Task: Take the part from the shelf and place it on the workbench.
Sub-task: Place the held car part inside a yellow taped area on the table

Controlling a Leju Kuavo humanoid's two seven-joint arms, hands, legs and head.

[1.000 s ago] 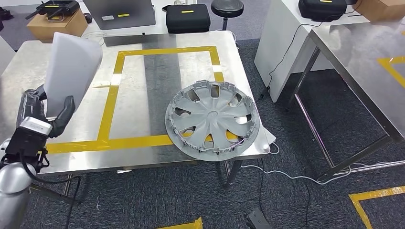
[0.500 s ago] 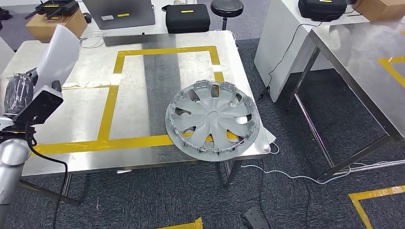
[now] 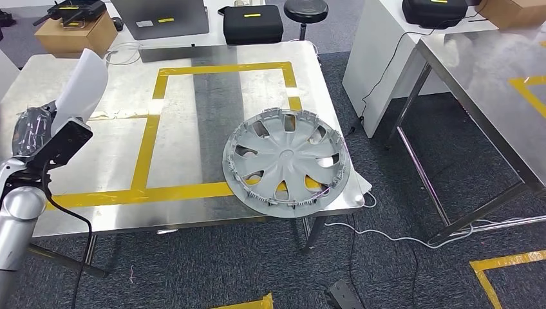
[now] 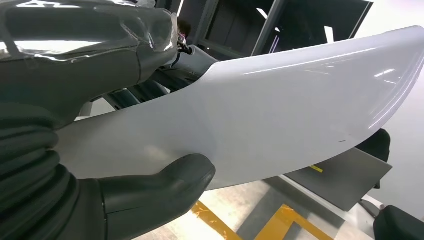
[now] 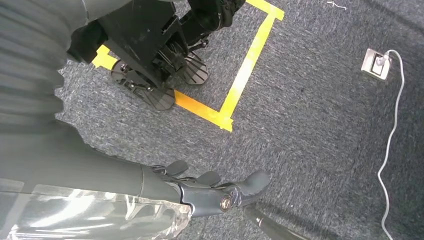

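Left hand (image 3: 35, 132) raised over the near left part of the brushed-steel workbench (image 3: 187, 122), gripping a glossy white curved plastic panel (image 3: 80, 84). In the left wrist view, thick grey thumb (image 4: 165, 187) pressed against one face of the same white panel (image 4: 280, 105), darker fingers (image 4: 145, 92) wrapped behind the opposite face, so the panel sits pinched between thumb and fingers, its long smooth body reaching well out beyond the fingertips. Held upright and slightly tilted above the steel surface, not touching it. Beyond the fingers, yellow tape rectangle (image 3: 225, 67) marked on the bench top. Well apart from the fingers, toward the bench's near right corner, a round grey plastic wheel cover (image 3: 286, 161) lying flat, its rim overhanging the bench edge. Right hand (image 5: 220, 192) hanging low above grey carpet (image 5: 310, 100), fingers loosely apart and holding nothing, a yellow tape corner (image 5: 230, 107) on the floor just past the fingertips, a white cable (image 5: 392, 135) farther off.
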